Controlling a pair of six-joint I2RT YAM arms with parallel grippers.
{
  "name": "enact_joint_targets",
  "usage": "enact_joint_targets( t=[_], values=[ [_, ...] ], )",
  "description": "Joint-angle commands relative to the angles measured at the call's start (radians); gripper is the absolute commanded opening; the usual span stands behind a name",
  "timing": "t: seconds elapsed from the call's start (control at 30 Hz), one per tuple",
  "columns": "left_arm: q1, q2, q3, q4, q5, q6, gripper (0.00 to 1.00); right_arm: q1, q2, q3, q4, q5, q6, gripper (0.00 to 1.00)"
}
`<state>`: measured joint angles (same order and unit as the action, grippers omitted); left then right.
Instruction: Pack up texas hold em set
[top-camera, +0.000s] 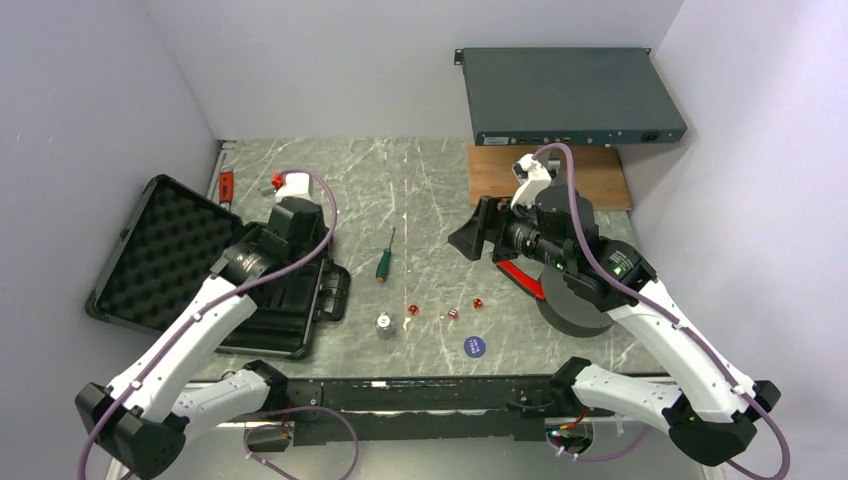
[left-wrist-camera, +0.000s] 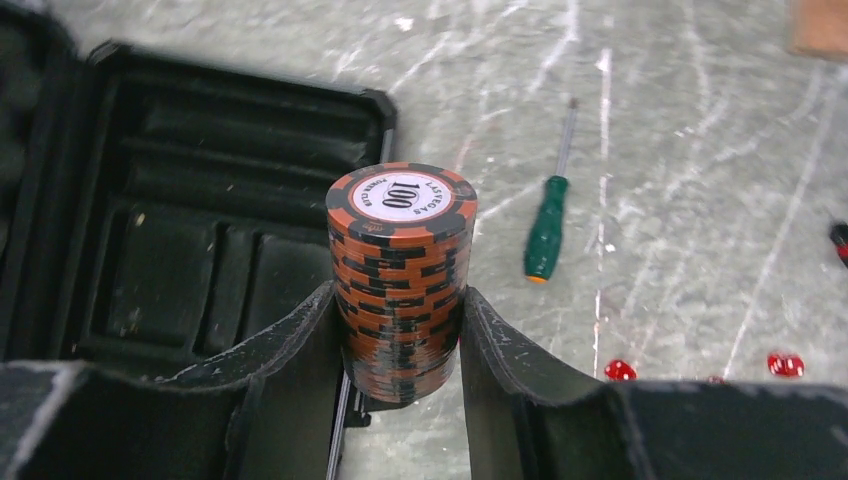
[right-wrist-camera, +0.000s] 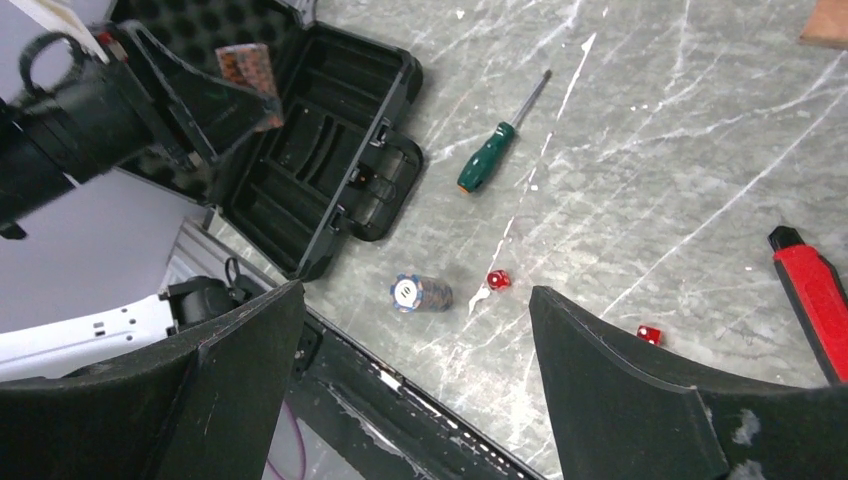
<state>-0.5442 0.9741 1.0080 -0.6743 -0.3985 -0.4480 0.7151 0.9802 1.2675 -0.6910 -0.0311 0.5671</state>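
Packing has barely begun: left fingers (left-wrist-camera: 295, 365) pinch one chip stack (left-wrist-camera: 402, 280) by the open briefcase (left-wrist-camera: 200, 235); right fingers (right-wrist-camera: 235, 375) gape, empty. Still out: second stack (top-camera: 385, 326), dice (top-camera: 413, 309), button (top-camera: 474, 346).

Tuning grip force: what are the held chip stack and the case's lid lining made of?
Orange-and-black poker chip stack: likely clay composite or plastic, matte, with a printed label. Black briefcase lid lining: soft egg-crate foam, judging by its dimpled surface.
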Motion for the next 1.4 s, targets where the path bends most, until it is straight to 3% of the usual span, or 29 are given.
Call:
enact_joint_targets(
  t=[0.0,0.5,0.77,1.03,1.37],
  values=[
    [0.059,0.059,0.13,-0.139,-0.155,-0.255,0.0,0.001,-0.025,-0.045,0.06,0.026,0.024,0.86],
    [0.238,0.226,0.341,-0.425,-0.128,-0.723,0.0,0.001,-0.026,-0.097,0.049,0.026,0.039,0.86],
    [0.364,0.278,0.329,-0.391,-0.025,-0.762,0.0,0.0,-0.027,-0.124,0.042,0.028,0.054,0.85],
    [0.502,0.309,0.227,-0.22,0.17,-0.759,0.0,0.001,0.012,-0.133,0.039,0.005,0.069,0.85],
    [0.539,0.423,0.262,-0.183,0.185,-0.81,0.0,0.0,0.018,-0.125,-0.012,0.011,0.051,0.85]
  ],
)
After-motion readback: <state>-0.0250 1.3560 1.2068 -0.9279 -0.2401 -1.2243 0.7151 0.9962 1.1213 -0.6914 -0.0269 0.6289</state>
